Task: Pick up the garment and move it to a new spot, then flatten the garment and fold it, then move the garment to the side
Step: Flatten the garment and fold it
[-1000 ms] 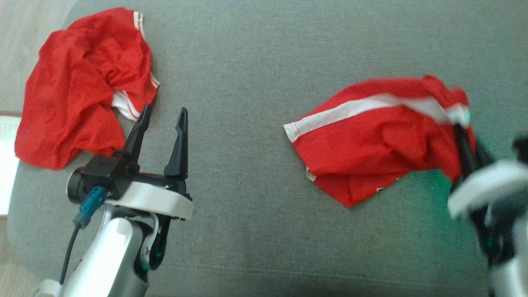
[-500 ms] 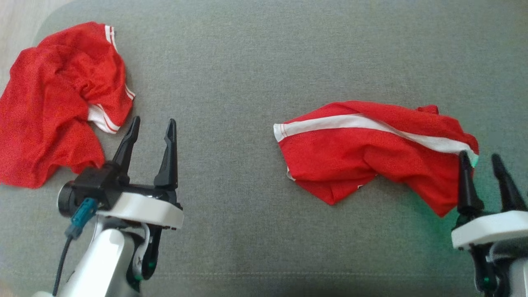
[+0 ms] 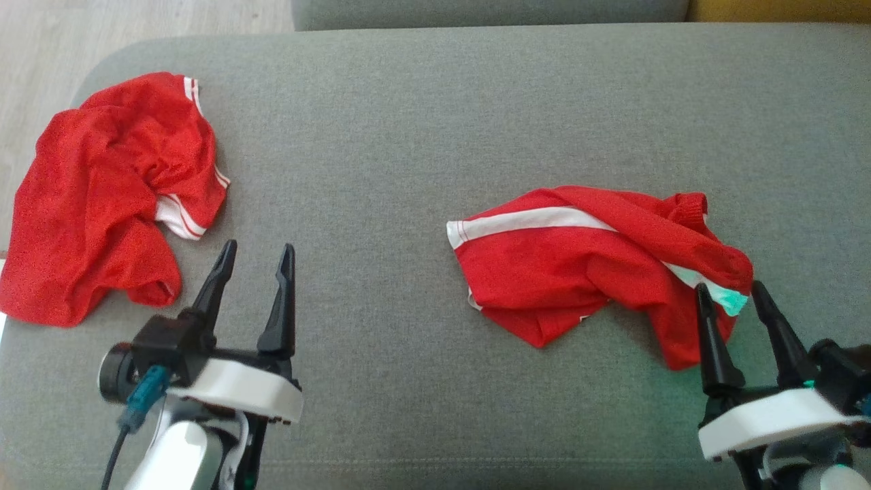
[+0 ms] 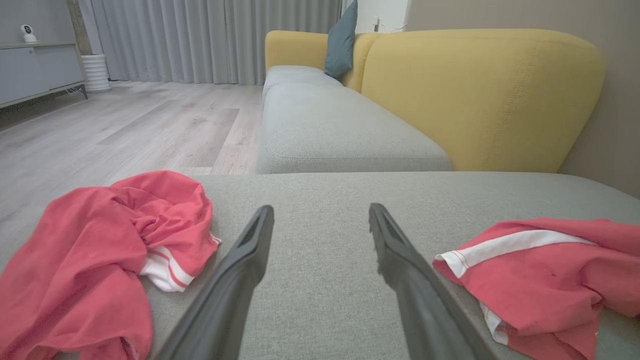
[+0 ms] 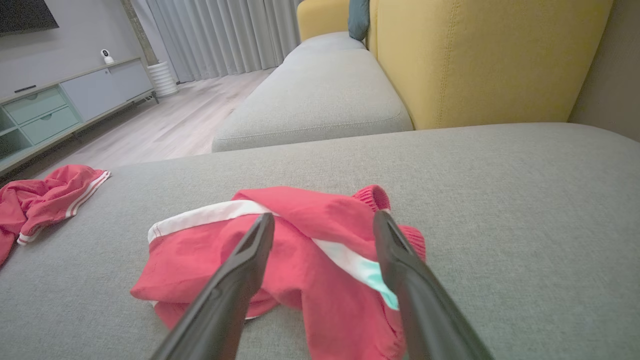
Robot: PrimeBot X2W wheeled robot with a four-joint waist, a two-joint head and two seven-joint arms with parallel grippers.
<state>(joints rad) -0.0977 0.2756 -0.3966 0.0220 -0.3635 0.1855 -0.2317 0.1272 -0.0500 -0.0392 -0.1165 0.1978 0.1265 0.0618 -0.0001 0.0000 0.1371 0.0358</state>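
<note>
Red cloth with a white stripe, the garment (image 3: 585,272) lies crumpled on the grey sofa (image 3: 435,102), right of the middle. Its long axis runs side to side: the striped hem points towards our left, and the bunched end sits just ahead of the right pincer (image 3: 729,288). That pincer stands wide open and grips nothing. Its fingertips flank the garment's near right corner, and in the wrist view the cloth lies between and beyond them. The left pincer (image 3: 259,246) is likewise wide open and empty, well apart from this garment and nearer a second red heap (image 3: 102,197) at the sofa's left end. We judge the right arm the closer one for the next grasp, while flattening would want the left arm to reach across to the striped hem.
</note>
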